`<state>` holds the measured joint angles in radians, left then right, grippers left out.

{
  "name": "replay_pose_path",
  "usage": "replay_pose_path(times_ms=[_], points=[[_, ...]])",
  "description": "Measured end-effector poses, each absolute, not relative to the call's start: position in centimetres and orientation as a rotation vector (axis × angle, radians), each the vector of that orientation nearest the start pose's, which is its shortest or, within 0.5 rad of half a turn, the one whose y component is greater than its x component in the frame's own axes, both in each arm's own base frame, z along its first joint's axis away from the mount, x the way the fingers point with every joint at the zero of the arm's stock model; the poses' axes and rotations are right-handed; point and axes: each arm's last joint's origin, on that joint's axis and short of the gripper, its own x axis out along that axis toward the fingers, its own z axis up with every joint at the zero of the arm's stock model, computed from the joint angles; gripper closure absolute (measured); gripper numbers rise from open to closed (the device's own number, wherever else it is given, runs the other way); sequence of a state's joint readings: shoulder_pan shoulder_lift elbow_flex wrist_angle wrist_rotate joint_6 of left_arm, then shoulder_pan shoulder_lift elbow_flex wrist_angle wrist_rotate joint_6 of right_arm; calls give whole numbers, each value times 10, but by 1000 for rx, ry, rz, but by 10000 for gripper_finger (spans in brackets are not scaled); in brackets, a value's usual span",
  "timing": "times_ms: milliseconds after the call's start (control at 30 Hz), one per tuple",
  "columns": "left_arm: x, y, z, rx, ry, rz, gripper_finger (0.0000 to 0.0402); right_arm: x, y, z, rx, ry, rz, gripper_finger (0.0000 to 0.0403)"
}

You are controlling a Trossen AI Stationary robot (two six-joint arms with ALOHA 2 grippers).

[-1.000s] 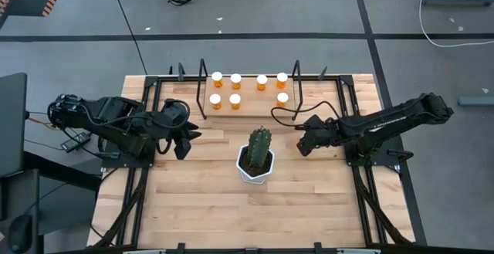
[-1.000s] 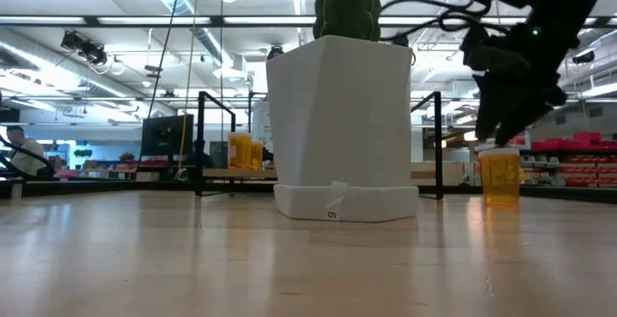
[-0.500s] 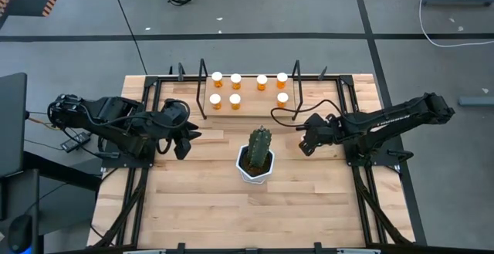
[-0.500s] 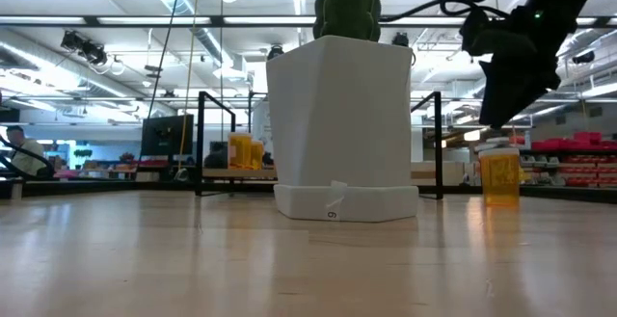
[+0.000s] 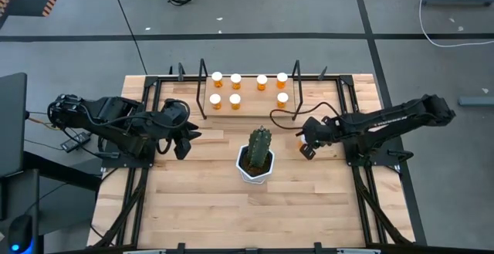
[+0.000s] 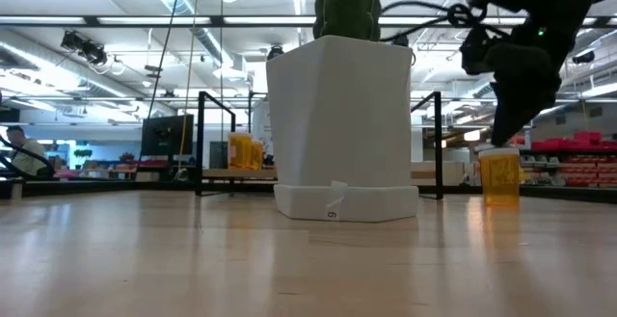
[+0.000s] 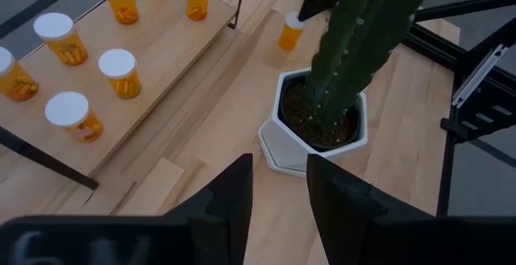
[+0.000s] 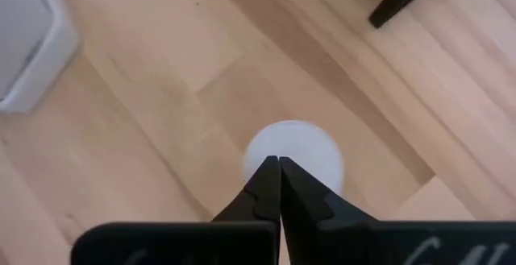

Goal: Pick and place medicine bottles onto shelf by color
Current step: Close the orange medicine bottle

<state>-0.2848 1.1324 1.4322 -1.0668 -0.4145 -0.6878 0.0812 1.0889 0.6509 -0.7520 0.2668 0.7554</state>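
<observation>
Pale wood planks run across the whole table (image 5: 208,208), and everything that matters is crowded toward its far half. Over on the left side, the left gripper (image 5: 184,140) hangs idle high above the boards, well short of the shelf (image 5: 248,109), its fingers (image 7: 234,196) set a narrow gap apart with nothing between them. Moving along, the shelf carries seven medicine bottles (image 5: 235,78), orange with white caps, four in the back row and three in front, so one spot in the front row looks unfilled. Dead centre stands the cactus (image 5: 258,147) in its white pot (image 6: 339,115), near the shelf's front edge. Now the right side, where the action is: the right gripper (image 5: 306,149) sits directly over the one loose bottle (image 6: 499,176) standing upright on the table, and its fingers are pinched completely together, tips meeting above the white cap (image 8: 294,156) rather than around the body. I'd call that a missed pick. My guess is it must open, drop lower to straddle the bottle, then close. The cactus stands just beside, and the shelf's black end rod (image 5: 296,75) borders the path up.
</observation>
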Motion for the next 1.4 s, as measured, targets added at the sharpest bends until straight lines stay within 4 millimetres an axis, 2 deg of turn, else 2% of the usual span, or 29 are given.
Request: replay_pose_path(times_ms=[200, 667, 867, 1233, 1400], points=[[188, -43, 407, -402, 638, 363, 274, 180, -5, 197, 476, 1043, -619, 398], [188, -43, 407, -400, 639, 363, 276, 179, -8, 197, 537, 1057, -600, 400], [188, -43, 407, -399, 639, 362, 280, 176, -9, 182, 613, 1049, -591, 400], [188, -43, 407, -389, 641, 360, 279, 176, -9, 179, 632, 1041, -599, 401], [188, -43, 407, -397, 640, 362, 278, 176, -9, 169, 681, 972, -595, 401]])
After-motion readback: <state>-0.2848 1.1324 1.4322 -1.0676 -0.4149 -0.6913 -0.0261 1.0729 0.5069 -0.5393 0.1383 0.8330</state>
